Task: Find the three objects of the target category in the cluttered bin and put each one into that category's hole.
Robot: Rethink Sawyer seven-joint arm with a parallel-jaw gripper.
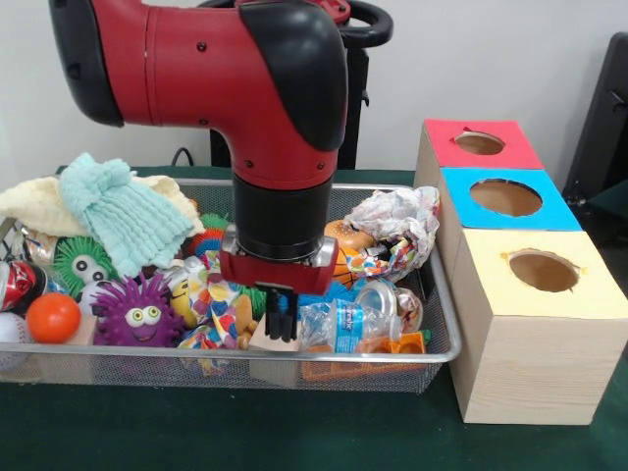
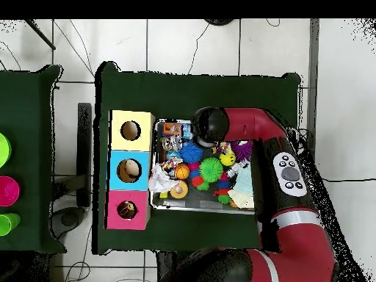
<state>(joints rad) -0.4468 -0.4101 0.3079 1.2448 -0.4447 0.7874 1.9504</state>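
Right now your gripper (image 1: 282,319) is down in the mesh bin (image 1: 432,345), its black fingers (image 1: 283,316) closed on nothing, just over a small wooden block (image 1: 276,339). That block sits at the bin's front edge, just beside the plastic bottle (image 1: 343,324).

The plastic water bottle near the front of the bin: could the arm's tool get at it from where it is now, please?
Probably yes. The water bottle lies on top of the clutter with nothing over it, right beside the tool, which hangs low in the mesh bin.
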